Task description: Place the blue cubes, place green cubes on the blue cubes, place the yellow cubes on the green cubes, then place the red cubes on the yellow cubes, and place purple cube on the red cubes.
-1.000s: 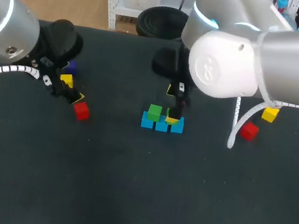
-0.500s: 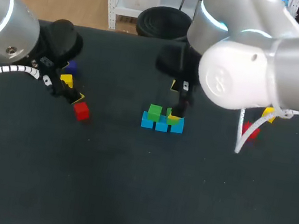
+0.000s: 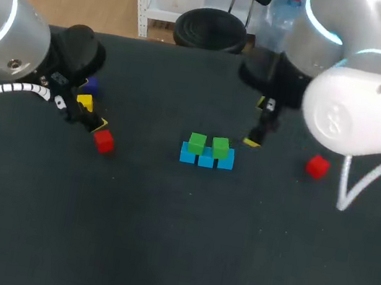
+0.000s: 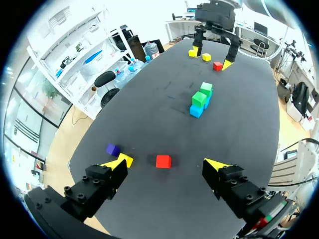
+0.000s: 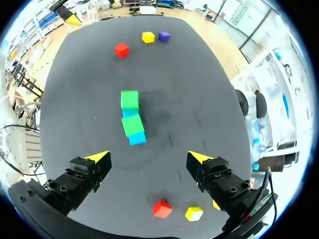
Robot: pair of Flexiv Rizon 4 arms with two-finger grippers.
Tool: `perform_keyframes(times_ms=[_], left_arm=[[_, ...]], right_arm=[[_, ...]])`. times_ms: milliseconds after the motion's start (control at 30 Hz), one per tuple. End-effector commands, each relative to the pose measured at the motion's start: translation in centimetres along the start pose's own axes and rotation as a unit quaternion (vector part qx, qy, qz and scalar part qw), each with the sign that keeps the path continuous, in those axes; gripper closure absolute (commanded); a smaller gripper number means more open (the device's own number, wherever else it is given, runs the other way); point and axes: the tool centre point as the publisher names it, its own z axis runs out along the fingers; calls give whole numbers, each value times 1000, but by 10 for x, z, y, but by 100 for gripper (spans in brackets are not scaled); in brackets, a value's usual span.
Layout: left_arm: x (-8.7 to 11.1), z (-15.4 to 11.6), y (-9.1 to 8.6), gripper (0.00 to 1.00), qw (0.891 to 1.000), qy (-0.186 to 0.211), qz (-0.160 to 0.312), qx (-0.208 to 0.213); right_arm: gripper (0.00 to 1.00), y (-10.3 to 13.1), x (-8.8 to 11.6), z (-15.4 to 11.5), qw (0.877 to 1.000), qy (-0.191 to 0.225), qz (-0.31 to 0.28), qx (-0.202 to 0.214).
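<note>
Three blue cubes [image 3: 206,160] form a row mid-table, with two green cubes [image 3: 196,143] [image 3: 220,147] on top of them. My right gripper [image 3: 259,123] hangs open and empty, right of and behind that stack; in its wrist view the stack [image 5: 131,119] lies ahead of the right gripper [image 5: 149,158]. A red cube [image 3: 317,166] and a yellow cube [image 5: 194,214] lie on the right side. My left gripper [image 3: 86,112] stands open at the left, over a red cube [image 3: 103,141], a yellow cube [image 3: 84,102] and a purple cube [image 3: 92,85]. The left gripper [image 4: 166,163] holds nothing.
Dark tabletop [image 3: 181,243] stretches wide in front of the stack. The right arm's bulky body [image 3: 358,105] covers the back right of the table in the head view, hiding the right yellow cube there.
My right gripper has risen off the second green cube, leaving it on the blue row, and swung away to the right and back. The left arm has not moved.
</note>
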Motion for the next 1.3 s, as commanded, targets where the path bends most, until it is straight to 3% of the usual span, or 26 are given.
perform_keyframes(times_ms=[33, 333, 567, 667, 800, 1033, 1300], left_arm=[[1, 0, 1, 0, 1000, -2, 1, 2], [1, 0, 1, 0, 1000, -2, 1, 2], [1, 0, 1, 0, 1000, -2, 1, 2], [1, 0, 1, 0, 1000, -2, 1, 2], [1, 0, 1, 0, 1000, -2, 1, 2], [1, 0, 1, 0, 1000, -2, 1, 2], [1, 0, 1, 0, 1000, -2, 1, 2]], right_arm=[[0, 3, 16, -9, 998, 14, 11, 54], [0, -7, 43, -3, 990, 92, 86, 67], [0, -6, 70, 6, 986, 55, 143, 58], [0, -5, 79, 6, 987, 24, 149, 54], [0, -4, 95, 1, 986, 13, 156, 55], [0, -2, 112, -6, 986, 22, 160, 48], [0, -9, 125, 10, 987, 27, 158, 12]])
